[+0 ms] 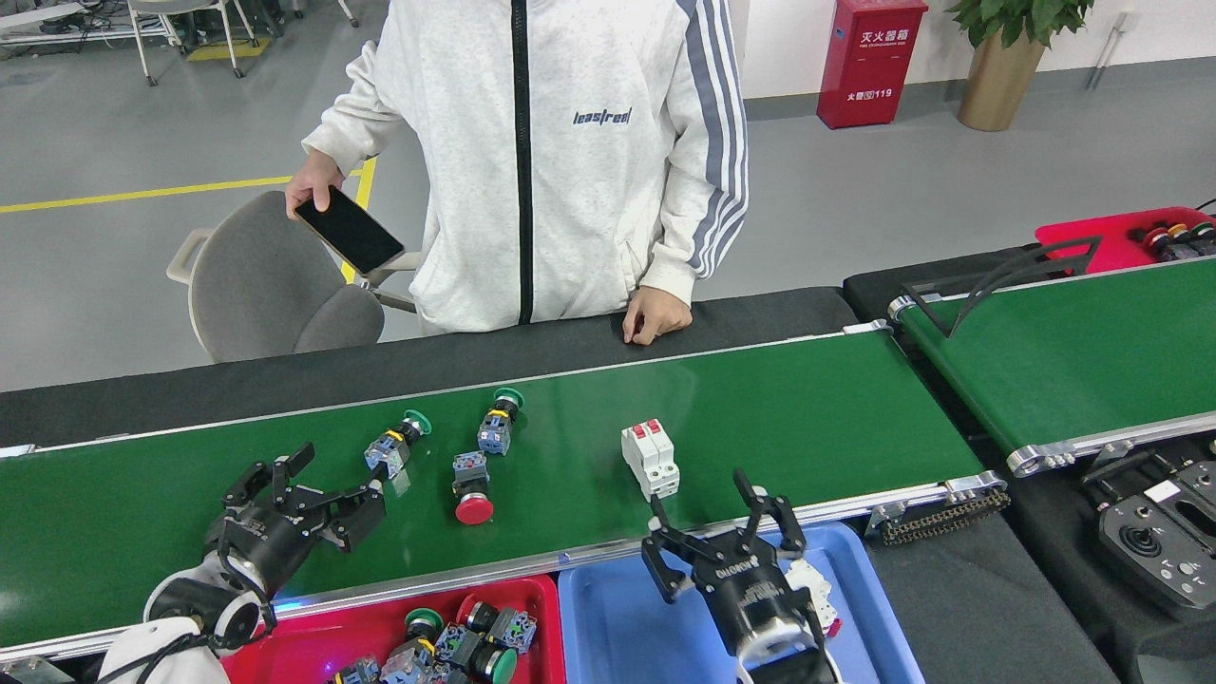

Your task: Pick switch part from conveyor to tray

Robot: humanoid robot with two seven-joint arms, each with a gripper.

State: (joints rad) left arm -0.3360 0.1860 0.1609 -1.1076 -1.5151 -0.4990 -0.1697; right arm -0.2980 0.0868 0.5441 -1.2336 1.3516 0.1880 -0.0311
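Observation:
On the wide green conveyor [807, 418] lie three push-button switch parts: a green-capped one [394, 445], a second green-capped one [500, 421] and a red-capped one [471, 489]. A white breaker with red levers [651, 459] stands to their right. My left gripper [313, 484] is open over the belt, just left of the nearest green-capped part and holding nothing. My right gripper [717, 522] is open at the belt's front rail, just below the breaker. The red tray [541, 594] holds several switch parts. The blue tray [608, 617] holds a white breaker [807, 584].
A person in a white jacket stands behind the belt, one hand [655, 318] on the black table edge, the other holding a phone [349, 229]. A grey chair [275, 294] is behind. A shorter green belt [1073, 351] and a black controller [1154, 541] sit at right.

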